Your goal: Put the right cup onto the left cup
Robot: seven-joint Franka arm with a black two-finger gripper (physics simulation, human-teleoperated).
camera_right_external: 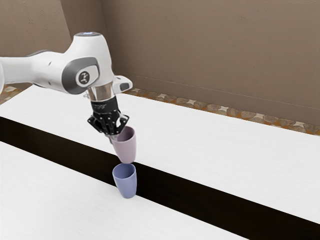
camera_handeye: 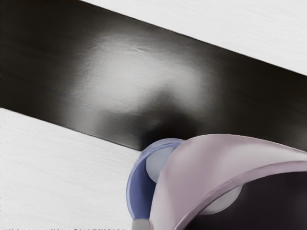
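Two cups, none stacked yet. The pincer (camera_right_external: pixel 114 136) had the pink cup (camera_right_external: pixel 127 149) gripped near its rim, held up off the surface (camera_right_external: pixel 210 140), near and above the upright blue cup (camera_right_external: pixel 127 186). Grasp and lift looked done; final alignment, lowering and release remained.

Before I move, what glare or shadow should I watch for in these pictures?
Wrist view: pale glare on the dark strip, a dark shadow cutting into it beside the blue cup; the pink cup's inside is dark. Exterior view: strip near black, white tabletop evenly bright.
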